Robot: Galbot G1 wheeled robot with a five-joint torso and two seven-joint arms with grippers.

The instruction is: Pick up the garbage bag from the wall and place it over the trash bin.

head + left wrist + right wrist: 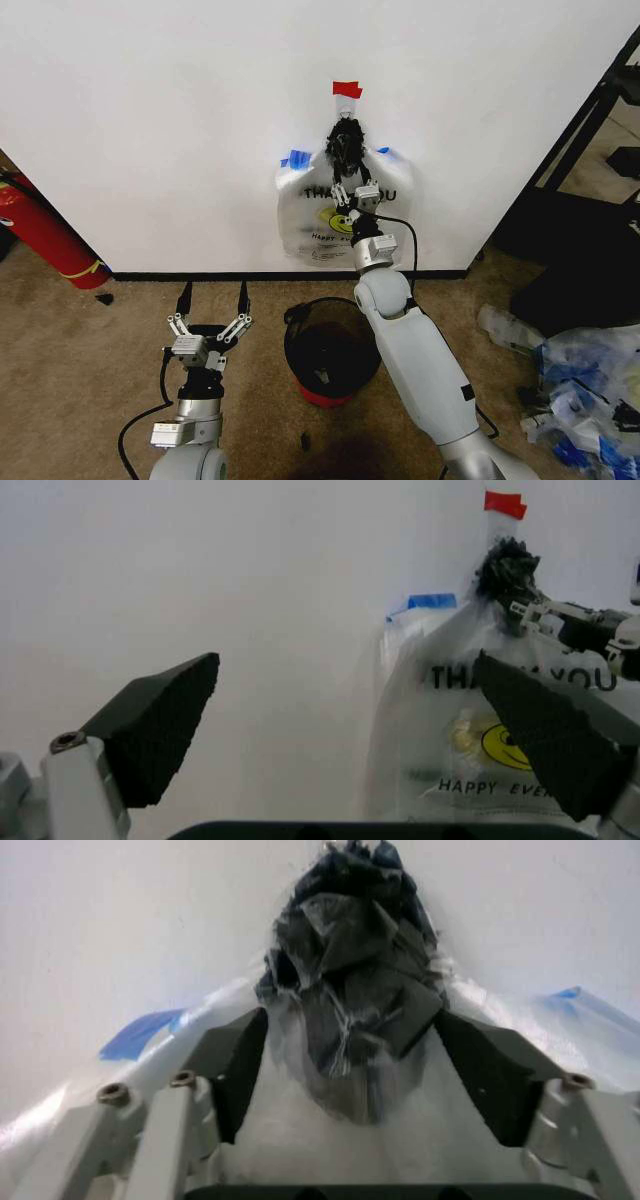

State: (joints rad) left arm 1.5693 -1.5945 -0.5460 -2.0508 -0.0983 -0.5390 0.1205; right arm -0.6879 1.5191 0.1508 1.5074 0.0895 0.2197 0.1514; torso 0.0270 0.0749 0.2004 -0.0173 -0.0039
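Observation:
The garbage bag (289, 178) hangs on the white wall (150, 110) under a strip of red tape (347, 89). It is thin black plastic, gathered into a dark crumpled bunch (350, 975). It lies together with a white "THANK YOU" smiley bag (322, 235). My right gripper (353, 186) is open, reaching up with one finger on each side of the dark bunch. Below stands the black trash bin (325, 350) with its red base, partly hidden behind my right arm. To the bin's left, my left gripper (212, 300) is open and holds nothing.
A red fire extinguisher (45, 235) leans at the far left by the wall. A heap of clear and blue plastic bags (585, 390) lies at the right on the carpet. A black rack (585, 160) stands at the right. A black baseboard (200, 275) runs along the wall.

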